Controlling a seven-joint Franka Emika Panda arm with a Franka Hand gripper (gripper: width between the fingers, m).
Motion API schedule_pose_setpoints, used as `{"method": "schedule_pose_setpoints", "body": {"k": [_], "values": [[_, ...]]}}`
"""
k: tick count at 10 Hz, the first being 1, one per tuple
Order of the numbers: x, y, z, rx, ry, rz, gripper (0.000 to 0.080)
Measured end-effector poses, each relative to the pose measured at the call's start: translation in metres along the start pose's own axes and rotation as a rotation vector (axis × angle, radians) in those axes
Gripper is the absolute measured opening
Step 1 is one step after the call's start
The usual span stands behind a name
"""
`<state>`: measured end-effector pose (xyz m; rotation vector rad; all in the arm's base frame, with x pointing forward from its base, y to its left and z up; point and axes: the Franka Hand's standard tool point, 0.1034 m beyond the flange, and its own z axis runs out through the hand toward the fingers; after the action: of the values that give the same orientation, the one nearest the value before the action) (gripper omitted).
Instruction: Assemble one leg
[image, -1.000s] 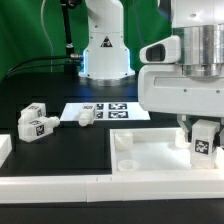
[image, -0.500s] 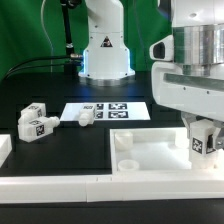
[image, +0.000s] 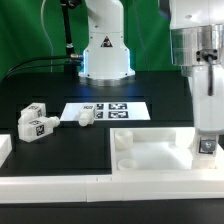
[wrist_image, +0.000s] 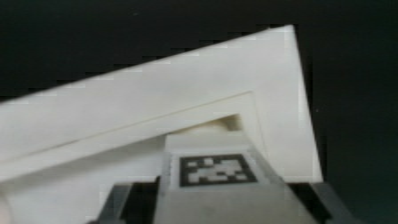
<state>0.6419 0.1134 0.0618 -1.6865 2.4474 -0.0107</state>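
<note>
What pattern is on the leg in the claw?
A black-and-white square tag on the white leg, held by the claw; clearest in the wrist view.

The gripper (image: 206, 143) has turned about its upright axis, now showing its narrow side. The small white tagged plastic leg (image: 205, 148) it carries stays at the same height against the large flat white panel (image: 160, 152).

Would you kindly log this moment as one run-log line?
gripper: shut on small white tagged plastic leg | position: over large white panel corner, exterior view's right | loose legs: three beside marker board
</note>
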Motion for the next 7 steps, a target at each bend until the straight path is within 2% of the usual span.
{"method": "schedule_pose_setpoints", "body": {"k": [2,3,4,5,6,7], "values": [[0.002,0.0,0.0,0.005,0.011,0.057,0.0284],[0.002,0.0,0.0,0.004,0.011,0.041,0.0353],[0.002,0.0,0.0,0.004,0.011,0.04,0.0353],[0.002,0.0,0.0,0.004,0.01,0.032,0.0521],[-0.002,-0.003,-0.01,0.013,-0.001,-0.011,0.0521],[-0.006,-0.005,-0.028,0.027,-0.022,-0.037,0.0627]]}}
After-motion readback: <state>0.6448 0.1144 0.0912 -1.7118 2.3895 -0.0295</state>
